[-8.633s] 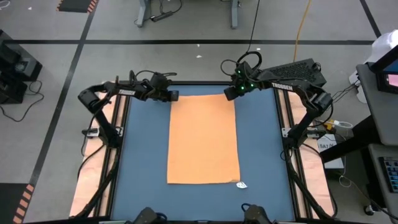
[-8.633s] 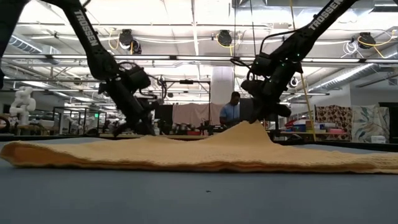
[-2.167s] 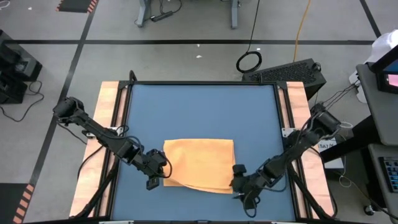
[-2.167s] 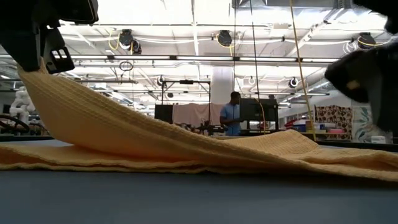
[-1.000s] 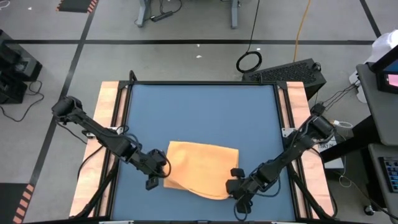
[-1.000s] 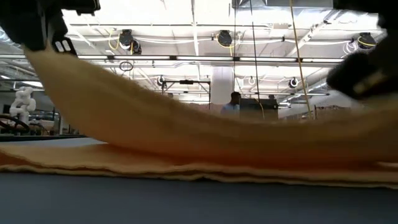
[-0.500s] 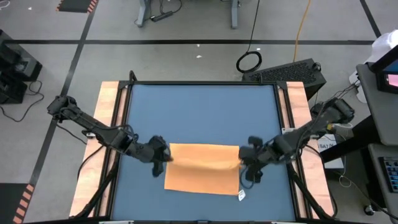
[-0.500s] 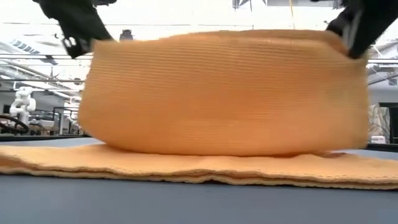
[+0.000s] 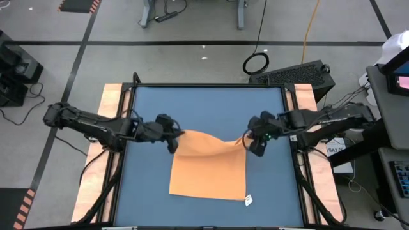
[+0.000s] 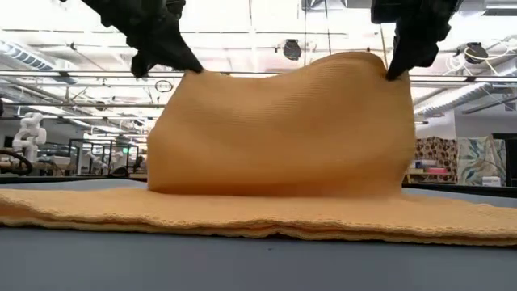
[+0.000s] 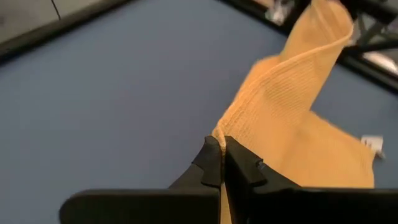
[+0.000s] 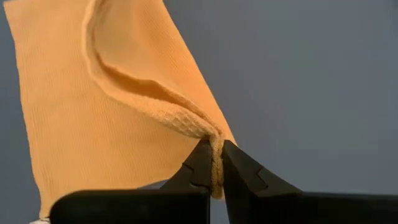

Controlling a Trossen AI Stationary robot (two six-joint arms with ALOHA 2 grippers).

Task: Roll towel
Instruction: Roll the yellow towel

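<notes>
The orange-yellow towel (image 9: 208, 167) lies near the middle of the blue table, its white tag (image 9: 248, 200) at the near right corner. Its lower part rests flat on the table. An upper flap (image 10: 279, 133) stands up from it like a curtain, hung between both grippers. My left gripper (image 9: 176, 138) is shut on the flap's left corner. My right gripper (image 9: 250, 142) is shut on the flap's right corner. The low view shows the left gripper (image 10: 187, 66) and the right gripper (image 10: 393, 71) above the table. My left gripper pinches the flap's left corner (image 11: 219, 133) between its two fingers, coming from the table's left and slanting down. The corner is lifted clear and the cloth hangs below it onto the flat part (image 10: 242, 214). One layer or several, I cannot tell. My right gripper pinches the flap's right corner (image 12: 215, 144) at its thick hemmed edge between its two fingers, slanting down from the table's right. The corner is held above the table. The top edge (image 10: 266, 79) between the two grippers sags a little.
Bare blue table (image 9: 204, 108) stretches from the grippers to the far edge. Wooden side rails (image 9: 114, 102) run along the table's left and right. A dark box (image 9: 300, 73) and a coiled cable (image 9: 255, 64) lie on the floor beyond the far right corner.
Both grippers have stayed shut and risen from the near edge toward the far edge, the right one farther and higher. They have lifted the towel's upper flap with them, so it now stands upright. The lower part has stayed on the table.
</notes>
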